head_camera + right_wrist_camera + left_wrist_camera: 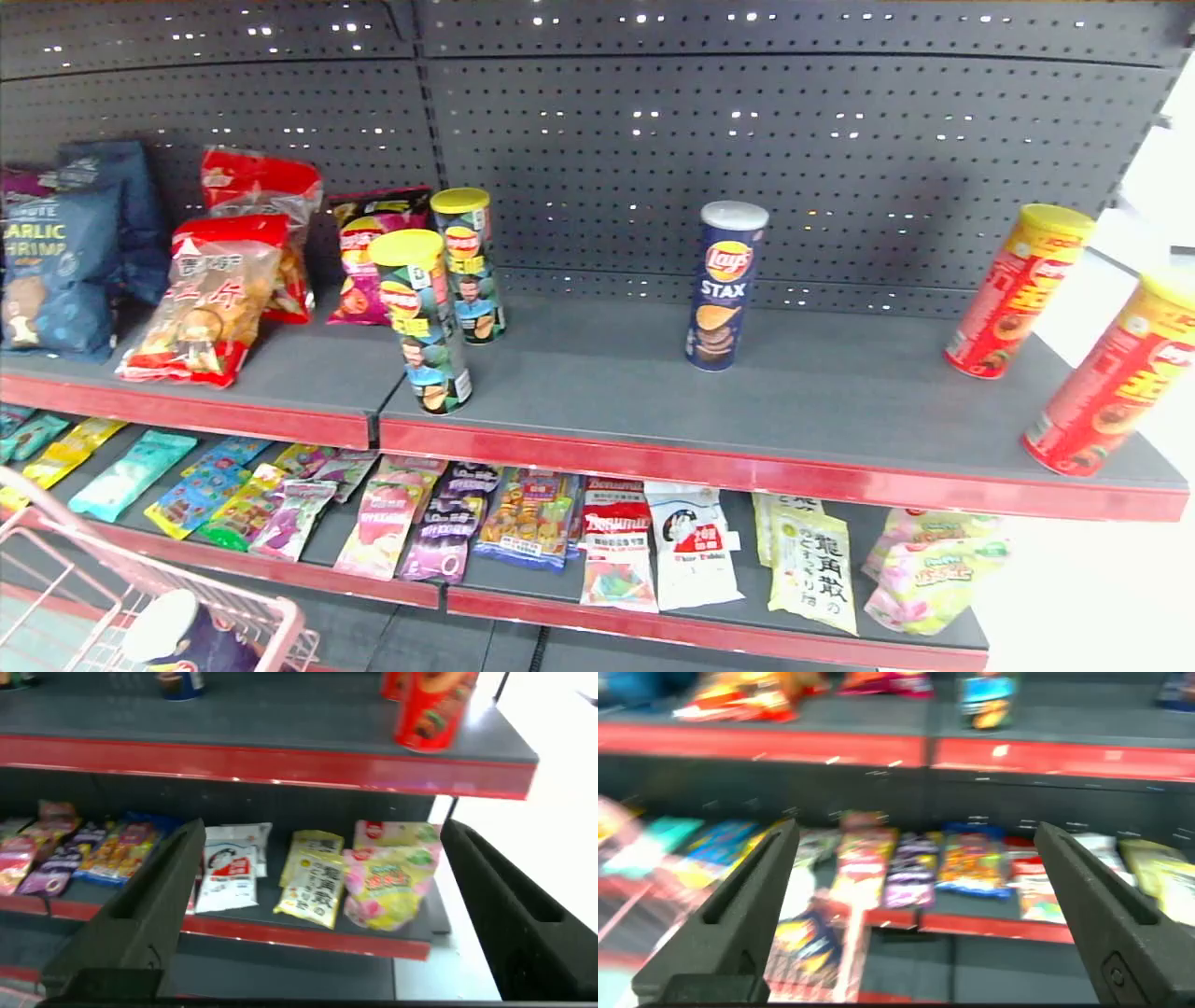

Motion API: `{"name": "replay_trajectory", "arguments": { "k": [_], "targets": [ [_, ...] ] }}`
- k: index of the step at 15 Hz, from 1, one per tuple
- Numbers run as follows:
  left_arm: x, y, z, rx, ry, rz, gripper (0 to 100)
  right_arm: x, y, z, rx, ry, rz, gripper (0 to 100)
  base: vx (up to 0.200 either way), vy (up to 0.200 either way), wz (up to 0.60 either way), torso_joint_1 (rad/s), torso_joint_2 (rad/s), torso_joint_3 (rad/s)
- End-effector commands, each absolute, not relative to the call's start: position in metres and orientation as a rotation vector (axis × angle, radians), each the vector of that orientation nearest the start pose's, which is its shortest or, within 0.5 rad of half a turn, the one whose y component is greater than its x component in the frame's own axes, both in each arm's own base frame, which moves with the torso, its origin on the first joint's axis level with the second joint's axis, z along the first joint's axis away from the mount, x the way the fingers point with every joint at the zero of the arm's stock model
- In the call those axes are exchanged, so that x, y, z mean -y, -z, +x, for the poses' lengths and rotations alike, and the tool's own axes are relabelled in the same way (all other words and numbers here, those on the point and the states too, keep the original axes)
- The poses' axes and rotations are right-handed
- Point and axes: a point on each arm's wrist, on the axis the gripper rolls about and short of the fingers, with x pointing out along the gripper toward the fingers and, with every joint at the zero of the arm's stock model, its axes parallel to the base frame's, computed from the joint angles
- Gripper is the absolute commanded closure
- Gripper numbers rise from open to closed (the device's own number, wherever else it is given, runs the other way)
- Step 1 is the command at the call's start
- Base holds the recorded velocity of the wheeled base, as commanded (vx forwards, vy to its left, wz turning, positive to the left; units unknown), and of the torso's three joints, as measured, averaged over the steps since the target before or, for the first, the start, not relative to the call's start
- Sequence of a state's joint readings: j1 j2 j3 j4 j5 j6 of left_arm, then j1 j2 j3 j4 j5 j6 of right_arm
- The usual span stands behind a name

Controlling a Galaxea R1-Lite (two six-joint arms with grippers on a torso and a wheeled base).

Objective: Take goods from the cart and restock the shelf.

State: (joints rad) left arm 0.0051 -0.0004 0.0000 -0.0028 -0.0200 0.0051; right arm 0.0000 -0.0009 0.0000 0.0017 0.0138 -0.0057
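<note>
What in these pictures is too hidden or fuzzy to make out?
Head view: the cart is cut off by the corner, so most of its load is hidden; one can peeks out.
Head view: the far-right red can is clipped by the edge.
Left wrist view: the lower-shelf packets are blurred.

Upper shelf (597, 392): blue chip can (724, 289) upright mid-board. Two red cans (1018, 291) upright at its 3 o'clock, near the end. Two yellow-lidded cans (425, 322) at its 9 o'clock, snack bags (201, 303) beyond them. Lower shelf (709, 637) at 6 o'clock: flat candy packets (532, 518) lying in a row.
</note>
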Motion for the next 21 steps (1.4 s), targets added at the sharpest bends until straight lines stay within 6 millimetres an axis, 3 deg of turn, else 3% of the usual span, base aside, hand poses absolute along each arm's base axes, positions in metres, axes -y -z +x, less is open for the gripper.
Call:
{"name": "replay_trajectory", "arguments": {
  "k": [1,7,13,21],
  "targets": [
    [0.0006,-0.0758,-0.0228,0.003,0.015,0.005,0,-0.0003,-0.0753,-0.0228,-0.001,-0.014,-0.006,0,0.000,0.000,0.60,0.002,0.00,0.002],
    [0.0005,-0.0758,-0.0228,0.003,0.014,0.005,0,-0.0003,-0.0753,-0.0228,-0.002,-0.014,-0.005,0,0.000,0.000,0.60,0.005,0.00,0.002],
    [0.0005,-0.0758,-0.0228,0.003,0.012,0.005,0,-0.0003,-0.0753,-0.0228,-0.002,-0.012,-0.003,0,0.000,0.000,0.00,-0.010,0.02,0.014],
    [0.0005,-0.0758,-0.0228,0.003,0.012,0.003,0,-0.0003,-0.0753,-0.0228,-0.002,-0.012,-0.002,0,0.000,0.000,0.00,-0.134,0.34,0.194]
  ]
}}
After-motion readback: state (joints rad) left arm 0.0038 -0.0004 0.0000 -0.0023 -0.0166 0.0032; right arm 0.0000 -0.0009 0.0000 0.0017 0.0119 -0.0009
